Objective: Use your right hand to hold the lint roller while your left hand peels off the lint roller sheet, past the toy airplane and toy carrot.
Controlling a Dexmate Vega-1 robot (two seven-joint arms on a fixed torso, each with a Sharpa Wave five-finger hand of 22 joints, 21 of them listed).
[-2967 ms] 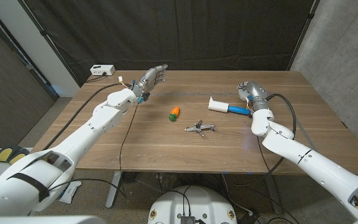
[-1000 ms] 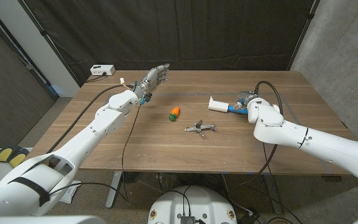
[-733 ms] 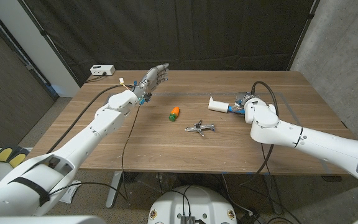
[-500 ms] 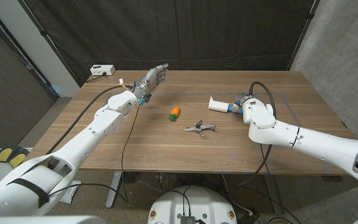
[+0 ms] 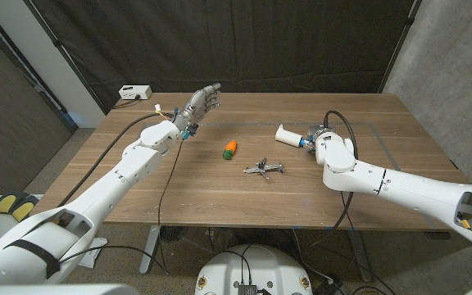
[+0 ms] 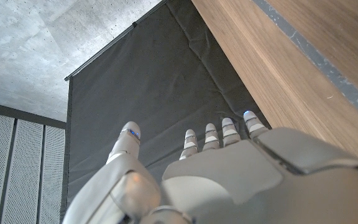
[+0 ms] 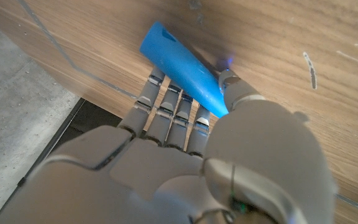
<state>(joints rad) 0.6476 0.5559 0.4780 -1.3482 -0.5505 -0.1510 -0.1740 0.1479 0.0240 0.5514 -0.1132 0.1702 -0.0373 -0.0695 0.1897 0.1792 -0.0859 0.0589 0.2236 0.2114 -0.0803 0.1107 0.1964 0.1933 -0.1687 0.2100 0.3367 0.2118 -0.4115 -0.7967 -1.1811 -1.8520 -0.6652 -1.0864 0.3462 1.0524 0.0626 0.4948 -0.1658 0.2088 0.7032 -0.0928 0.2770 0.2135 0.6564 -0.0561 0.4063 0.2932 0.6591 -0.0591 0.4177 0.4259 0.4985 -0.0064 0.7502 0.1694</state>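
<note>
The brown wooden tabletop (image 5: pixel 220 192) has bare room along its near edge. Next comes the small shiny toy airplane (image 5: pixel 263 169), then the orange toy carrot with a green tip (image 5: pixel 230 148). Farther right lies the white lint roller with a smooth blue handle (image 5: pixel 290 137) — the right hand (image 5: pixel 321 138) has its fingers (image 7: pixel 166 109) against the handle, grip unclear. At the far edge, the left hand (image 5: pixel 200 104) is raised with fingers apart — holding nothing.

Toy carrot (image 5: pixel 230 148) left of toy airplane (image 5: pixel 263 169) (lint roller (image 5: pixel 289 137) behind, rightward).
</note>
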